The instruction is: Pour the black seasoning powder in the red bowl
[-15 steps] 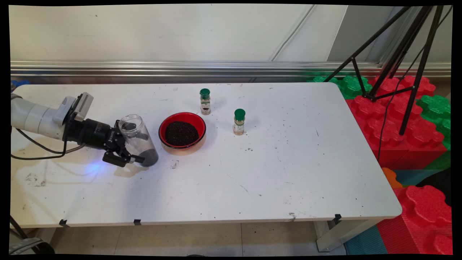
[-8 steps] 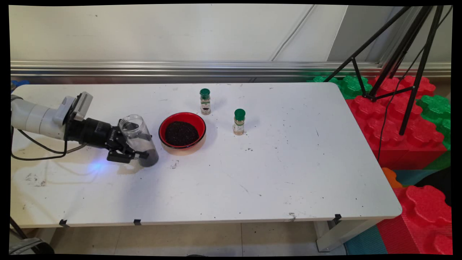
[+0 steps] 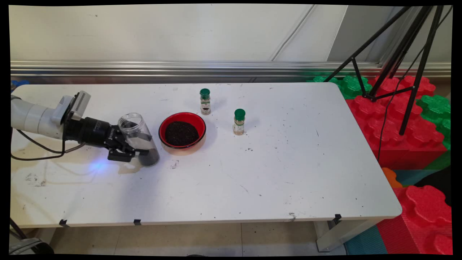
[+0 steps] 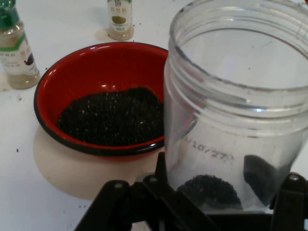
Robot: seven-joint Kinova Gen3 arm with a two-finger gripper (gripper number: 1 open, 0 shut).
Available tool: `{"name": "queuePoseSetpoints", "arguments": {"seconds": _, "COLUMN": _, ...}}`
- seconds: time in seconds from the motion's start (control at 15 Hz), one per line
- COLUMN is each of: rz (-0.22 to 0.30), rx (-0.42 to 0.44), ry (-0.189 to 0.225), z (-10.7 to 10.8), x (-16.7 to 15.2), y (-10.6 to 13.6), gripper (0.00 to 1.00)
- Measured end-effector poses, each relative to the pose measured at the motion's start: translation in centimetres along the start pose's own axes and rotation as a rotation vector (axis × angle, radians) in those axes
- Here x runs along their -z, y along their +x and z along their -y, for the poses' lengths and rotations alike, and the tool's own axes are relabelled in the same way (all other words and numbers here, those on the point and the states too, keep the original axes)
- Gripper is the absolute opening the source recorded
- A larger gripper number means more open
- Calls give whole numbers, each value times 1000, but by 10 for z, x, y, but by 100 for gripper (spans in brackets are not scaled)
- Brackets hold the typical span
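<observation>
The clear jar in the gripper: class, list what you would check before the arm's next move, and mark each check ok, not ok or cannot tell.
1. Gripper shut on clear jar: ok.
2. Jar lid off, mouth open: ok.
3. Jar upright: not ok, tilted.
4. Dark grains left inside the jar: ok, a little at the bottom.
5. Red bowl beside the jar, holding dark grains: ok.
6. Two spice bottles upright beyond the bowl: ok.

White worktop (image 3: 288, 173) before a pale wall (image 3: 144, 32).
A metal rail (image 3: 180, 66) runs behind; red and green foam blocks (image 3: 397, 122) and a black tripod (image 3: 404, 54) stand right.
</observation>
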Motion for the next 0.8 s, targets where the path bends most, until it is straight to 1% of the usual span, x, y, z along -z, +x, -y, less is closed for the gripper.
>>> {"name": "queuePoseSetpoints", "arguments": {"seconds": 0.33, "rz": -13, "rx": -20, "ry": -3, "z": 0, "x": 6, "y": 10, "gripper": 0}}
{"name": "queuePoseSetpoints", "arguments": {"seconds": 0.8, "rz": -22, "rx": -58, "ry": 17, "z": 5, "x": 25, "y": 37, "gripper": 0}}
